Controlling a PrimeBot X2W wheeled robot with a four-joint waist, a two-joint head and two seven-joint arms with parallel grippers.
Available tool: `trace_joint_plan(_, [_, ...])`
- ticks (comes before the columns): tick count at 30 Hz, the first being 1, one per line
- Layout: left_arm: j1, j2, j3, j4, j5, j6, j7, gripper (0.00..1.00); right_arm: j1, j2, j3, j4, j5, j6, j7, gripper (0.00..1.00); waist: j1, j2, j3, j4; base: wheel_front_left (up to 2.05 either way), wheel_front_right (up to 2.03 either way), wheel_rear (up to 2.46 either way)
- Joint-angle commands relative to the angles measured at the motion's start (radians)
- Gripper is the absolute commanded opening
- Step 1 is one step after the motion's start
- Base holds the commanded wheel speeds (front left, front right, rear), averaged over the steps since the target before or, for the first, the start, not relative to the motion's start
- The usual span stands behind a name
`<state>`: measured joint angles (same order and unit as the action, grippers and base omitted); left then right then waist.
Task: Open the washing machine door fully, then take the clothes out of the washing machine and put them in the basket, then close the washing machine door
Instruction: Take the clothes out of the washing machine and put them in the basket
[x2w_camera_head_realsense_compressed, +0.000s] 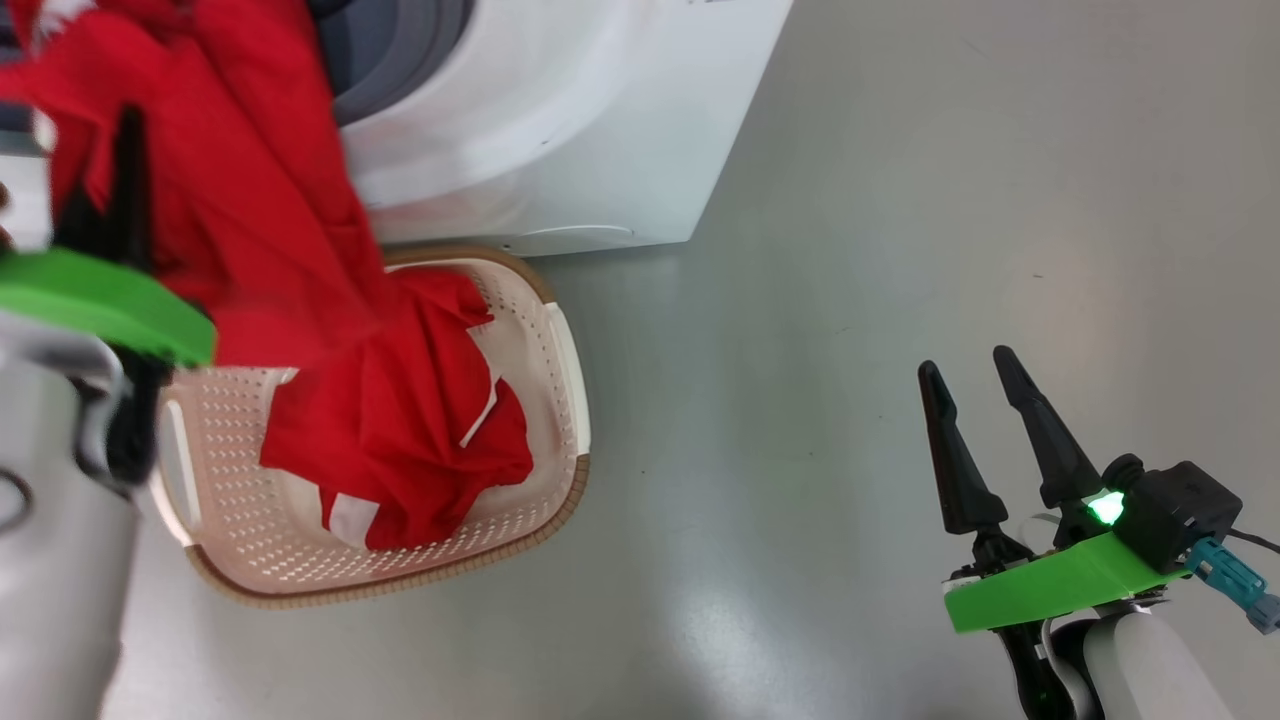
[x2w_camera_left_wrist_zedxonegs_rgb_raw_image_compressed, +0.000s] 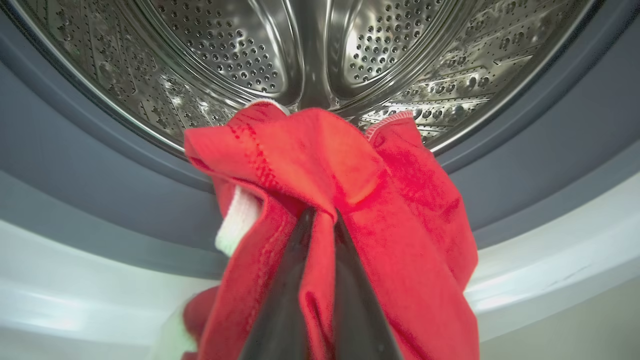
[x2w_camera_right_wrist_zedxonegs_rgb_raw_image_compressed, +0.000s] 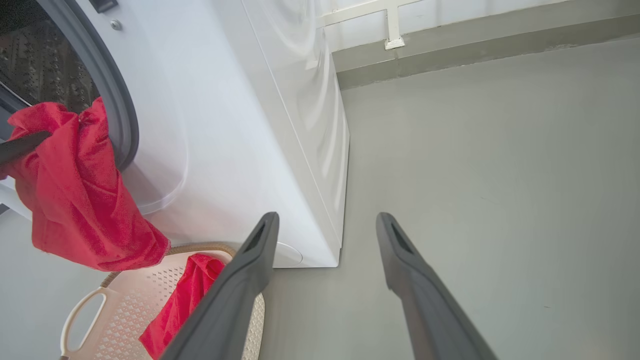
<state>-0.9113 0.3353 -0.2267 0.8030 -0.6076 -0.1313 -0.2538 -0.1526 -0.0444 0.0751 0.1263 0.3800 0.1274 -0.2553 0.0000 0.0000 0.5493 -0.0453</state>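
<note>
My left gripper (x2w_camera_left_wrist_zedxonegs_rgb_raw_image_compressed: 320, 215) is shut on a red garment (x2w_camera_left_wrist_zedxonegs_rgb_raw_image_compressed: 400, 200) in front of the washing machine's steel drum (x2w_camera_left_wrist_zedxonegs_rgb_raw_image_compressed: 250, 50). In the head view this garment (x2w_camera_head_realsense_compressed: 250, 180) hangs from the left gripper (x2w_camera_head_realsense_compressed: 125, 140) at the upper left, draping down toward the cream basket (x2w_camera_head_realsense_compressed: 240, 480). More red clothes (x2w_camera_head_realsense_compressed: 420, 440) lie in the basket, which stands on the floor against the white washing machine (x2w_camera_head_realsense_compressed: 560, 120). My right gripper (x2w_camera_head_realsense_compressed: 962, 365) stands open and empty over bare floor at the lower right. The washing machine door is open.
Grey floor (x2w_camera_head_realsense_compressed: 900, 250) stretches to the right of the machine and basket. In the right wrist view a wall base (x2w_camera_right_wrist_zedxonegs_rgb_raw_image_compressed: 450, 45) runs behind the machine (x2w_camera_right_wrist_zedxonegs_rgb_raw_image_compressed: 250, 125), and the basket's white handle (x2w_camera_right_wrist_zedxonegs_rgb_raw_image_compressed: 75, 320) shows at the lower left.
</note>
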Motion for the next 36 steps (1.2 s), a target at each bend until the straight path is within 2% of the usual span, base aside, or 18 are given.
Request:
trace_joint_plan(1, [0.040, 0.037, 0.042, -0.047, 0.024, 0.001, -0.008, 0.00, -0.001, -0.006, 0.018, -0.021, 0.012, 0.003, -0.006, 1.00, 0.0000, 0.0000, -0.003, 0.010, 0.00, 0.00, 0.00])
trace_joint_plan(8, [0.247, -0.046, 0.150, -0.239, 0.100, 0.001, -0.008, 0.00, -0.004, -0.006, 0.011, -0.021, 0.004, 0.003, -0.006, 1.00, 0.0000, 0.0000, -0.003, 0.028, 0.00, 0.00, 0.00])
trace_joint_plan(15, [0.379, -0.098, 0.141, -0.304, 0.160, 0.001, -0.008, 0.00, -0.006, -0.006, 0.004, -0.021, -0.002, 0.003, -0.006, 1.00, 0.0000, 0.0000, 0.003, 0.037, 0.00, 0.00, 0.00])
trace_joint_plan(23, [0.413, -0.122, 0.119, -0.237, 0.161, 0.001, -0.008, 0.00, -0.013, -0.006, 0.006, -0.025, -0.007, 0.003, -0.006, 1.00, 0.0000, 0.0000, 0.024, 0.036, 0.00, 0.00, 0.00])
trace_joint_plan(36, [0.326, -0.124, 0.021, -0.025, 0.115, 0.001, -0.008, 0.00, -0.033, -0.006, 0.004, -0.045, -0.019, 0.003, -0.006, 1.00, 0.0000, 0.0000, 0.118, 0.021, 0.00, 0.00, 0.00])
